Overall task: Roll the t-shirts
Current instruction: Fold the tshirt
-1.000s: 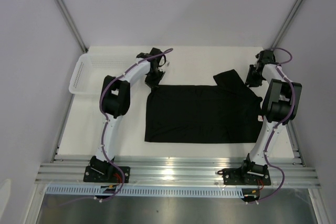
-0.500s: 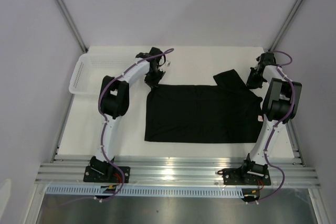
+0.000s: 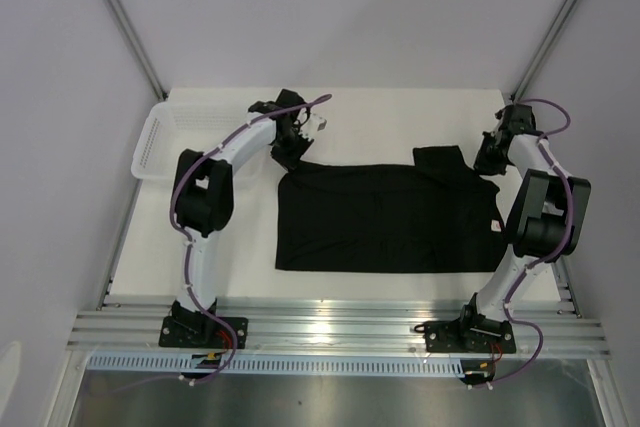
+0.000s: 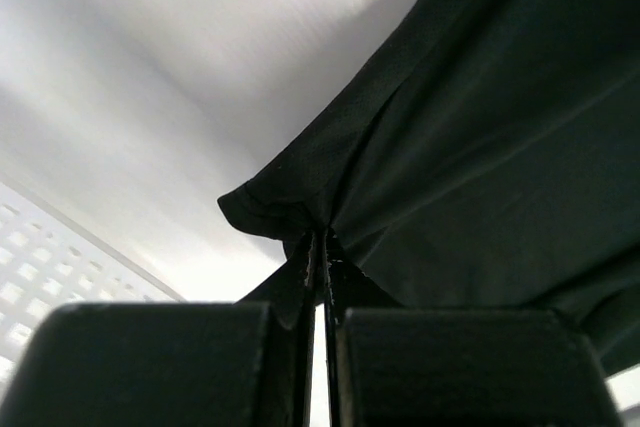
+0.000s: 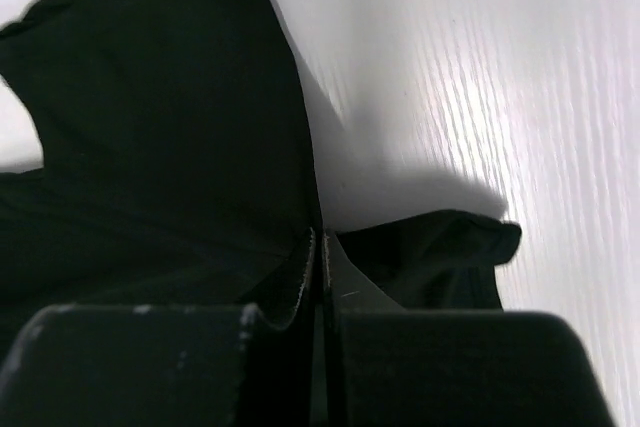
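White surface (image 3: 380, 122), bright under the lights. One black t-shirt (image 3: 385, 217) lies spread across its middle and right side, near hem straight and flat, a sleeve bunched at the far right. A small pale label (image 3: 497, 226) shows at its right edge. A white mesh basket (image 3: 160, 142) sits at the far-left corner, apart from the cloth.

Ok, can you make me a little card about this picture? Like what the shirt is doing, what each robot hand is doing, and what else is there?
shirt: one black t-shirt, spread out on the white table, not rolled yet
left side: left gripper shut, pinching the t-shirt's far left corner
right side: right gripper shut, pinching the t-shirt's far right part
also there: white mesh basket at the far left, apart from the t-shirt
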